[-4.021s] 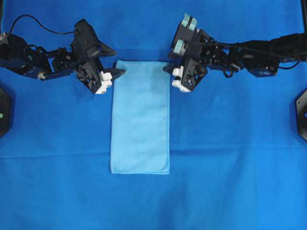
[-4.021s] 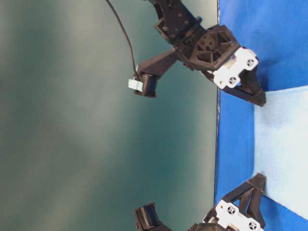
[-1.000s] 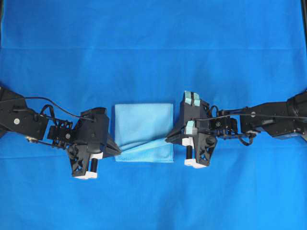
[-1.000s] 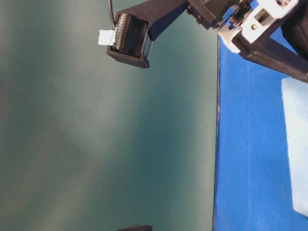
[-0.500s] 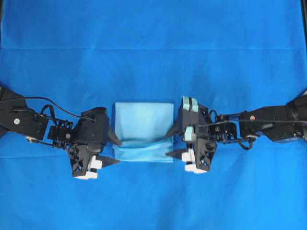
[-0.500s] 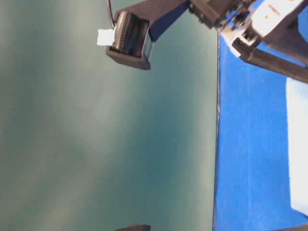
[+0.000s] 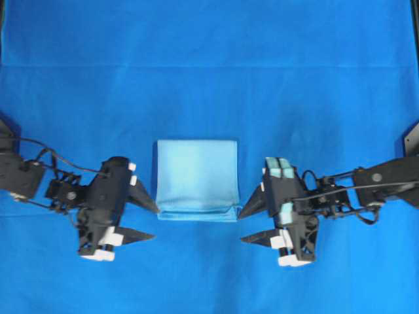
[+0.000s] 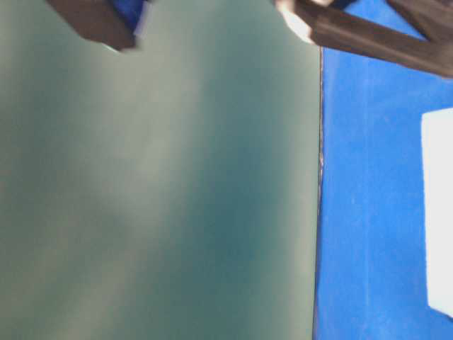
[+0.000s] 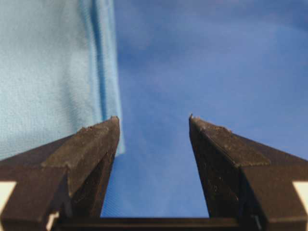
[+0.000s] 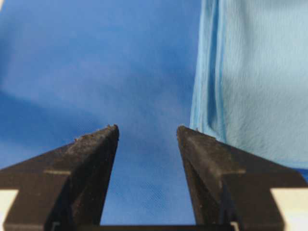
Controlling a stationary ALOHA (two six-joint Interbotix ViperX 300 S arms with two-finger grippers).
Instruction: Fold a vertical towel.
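Nearest, at the lower corners: left claw [image 7: 145,221] with jaws parted and empty, upper tip just beside the towel's bottom-left corner. Likewise right claw [image 7: 249,225], spread and gripping nothing, just off the bottom-right corner. Between them, towel [image 7: 196,178] flat on the surface [image 7: 209,78], doubled over into a near square, layered free edges along the near side, fold on the far side. Lies inward and slightly beyond both claws, about equally near each. Judging by shape, no clear long axis left; fold appears done.
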